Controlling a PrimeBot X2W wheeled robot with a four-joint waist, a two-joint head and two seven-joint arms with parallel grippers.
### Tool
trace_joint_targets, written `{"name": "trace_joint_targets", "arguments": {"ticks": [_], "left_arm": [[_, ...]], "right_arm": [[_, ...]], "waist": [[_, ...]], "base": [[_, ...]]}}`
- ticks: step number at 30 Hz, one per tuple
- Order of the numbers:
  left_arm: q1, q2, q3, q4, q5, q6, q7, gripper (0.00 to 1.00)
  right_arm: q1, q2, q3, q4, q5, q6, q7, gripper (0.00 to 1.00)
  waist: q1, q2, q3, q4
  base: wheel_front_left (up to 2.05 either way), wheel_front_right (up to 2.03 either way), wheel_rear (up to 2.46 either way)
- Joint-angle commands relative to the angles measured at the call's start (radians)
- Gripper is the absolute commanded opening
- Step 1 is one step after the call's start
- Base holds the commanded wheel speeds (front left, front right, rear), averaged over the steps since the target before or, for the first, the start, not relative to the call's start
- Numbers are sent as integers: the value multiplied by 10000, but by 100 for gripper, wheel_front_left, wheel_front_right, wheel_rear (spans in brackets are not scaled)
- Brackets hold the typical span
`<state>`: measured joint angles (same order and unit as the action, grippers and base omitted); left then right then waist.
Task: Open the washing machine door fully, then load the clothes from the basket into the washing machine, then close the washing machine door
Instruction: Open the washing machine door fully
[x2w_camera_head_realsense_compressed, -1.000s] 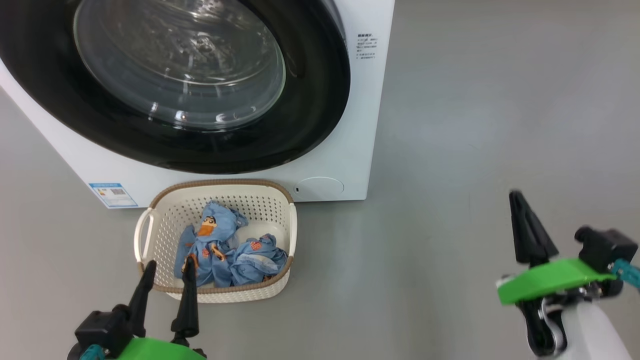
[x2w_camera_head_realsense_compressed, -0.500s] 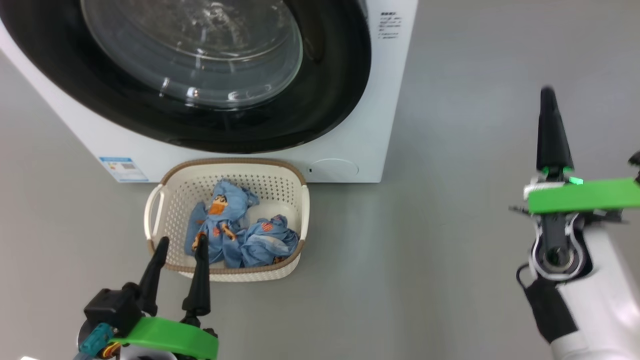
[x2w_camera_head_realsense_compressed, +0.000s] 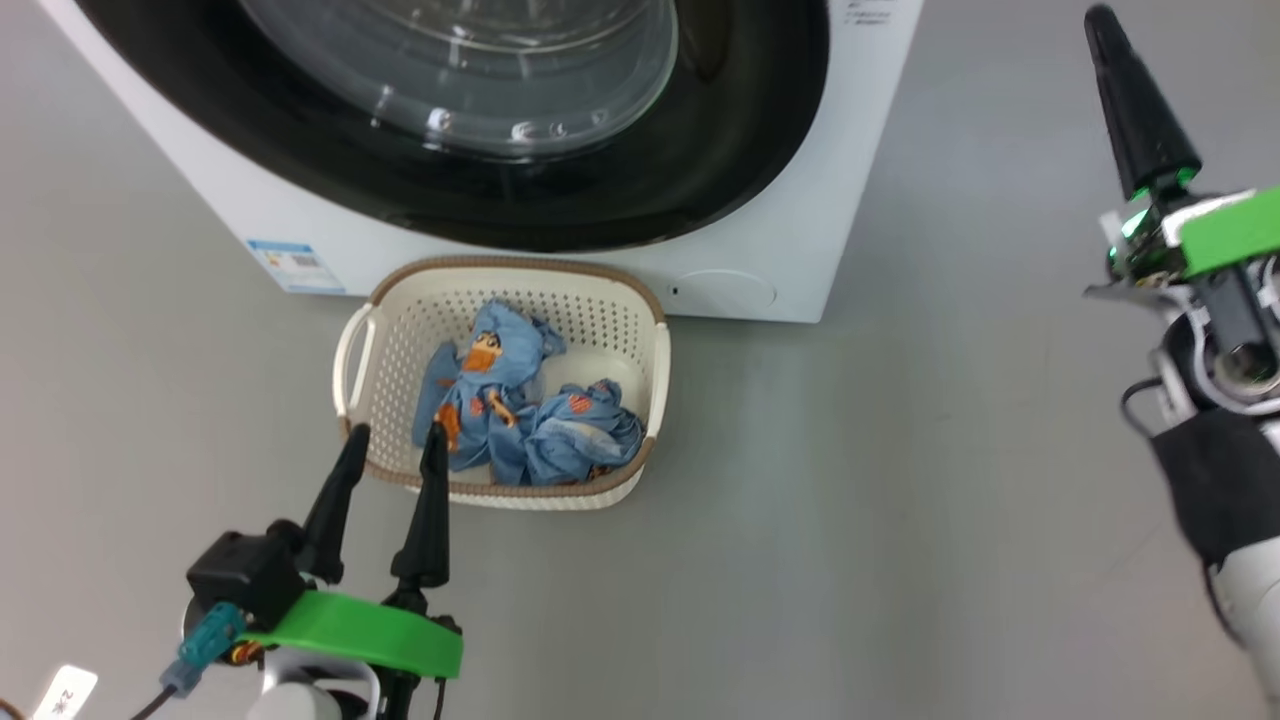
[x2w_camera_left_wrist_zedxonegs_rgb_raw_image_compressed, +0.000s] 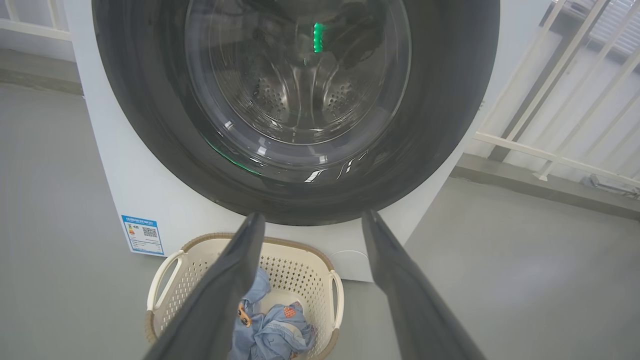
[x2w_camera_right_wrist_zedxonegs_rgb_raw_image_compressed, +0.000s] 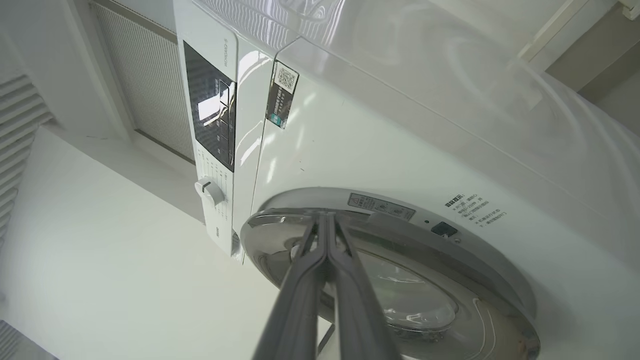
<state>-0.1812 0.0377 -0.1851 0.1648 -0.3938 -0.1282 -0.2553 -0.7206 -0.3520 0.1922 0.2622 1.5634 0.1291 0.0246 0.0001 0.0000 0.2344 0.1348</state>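
A: The right gripper (x2w_camera_head_realsense_compressed: 1105, 30) is hanging high off the washer's (x2w_camera_head_realsense_compressed: 800, 250) right side, fingers pressed together, holding nothing. What is it going for?

B: The door (x2w_camera_head_realsense_compressed: 480, 190), I'm judging. It's already ajar on the washer's front, so opening it, the first step, is in hand. In the right wrist view the shut fingers are pointing at the door's bright outer edge, apparently apart from it.

A: What is the next move asking for?

B: Bringing the tips in to that edge, catching a handle or lip, and swinging the door fully out. I'm not making out a handle, so finding the spot is looking like the hard part. A shut pair can only hook or pry.

A: And the left gripper (x2w_camera_head_realsense_compressed: 397, 435)?

B: Hovering well above and back from the basket, fingers spread wide and empty, ready for the loading, I'd guess.

A: How is the door looking?

B: Big and round: a broad glossy black ring around a bulging clear bowl catching the lights, the steel drum (x2w_camera_left_wrist_zedxonegs_rgb_raw_image_compressed: 300, 95) showing through. The basket is standing on the floor (x2w_camera_head_realsense_compressed: 900, 500) just below it, before the washer's foot, the blue clothes (x2w_camera_head_realsense_compressed: 520, 420) lying crumpled inside.
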Motion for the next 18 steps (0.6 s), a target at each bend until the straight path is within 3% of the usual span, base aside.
{"name": "trace_joint_targets", "arguments": {"ticks": [1, 9, 18], "left_arm": [[-358, 126, 244, -311, -80, -25, -65, 100], [-684, 126, 16, -413, -265, -25, -65, 100], [-1078, 126, -171, -596, -415, -25, -65, 100]], "right_arm": [[-324, -173, 199, -150, 138, 16, 343, 0], [-1497, -589, 83, 531, 814, 16, 2146, 0], [-2606, -700, -303, 1117, 872, 16, 3148, 0]], "waist": [[-1, 0, 318, 272], [-1, 0, 922, 533], [-1, 0, 1616, 743]], "base": [[0, 0, 0], [0, 0, 0], [0, 0, 0]]}}
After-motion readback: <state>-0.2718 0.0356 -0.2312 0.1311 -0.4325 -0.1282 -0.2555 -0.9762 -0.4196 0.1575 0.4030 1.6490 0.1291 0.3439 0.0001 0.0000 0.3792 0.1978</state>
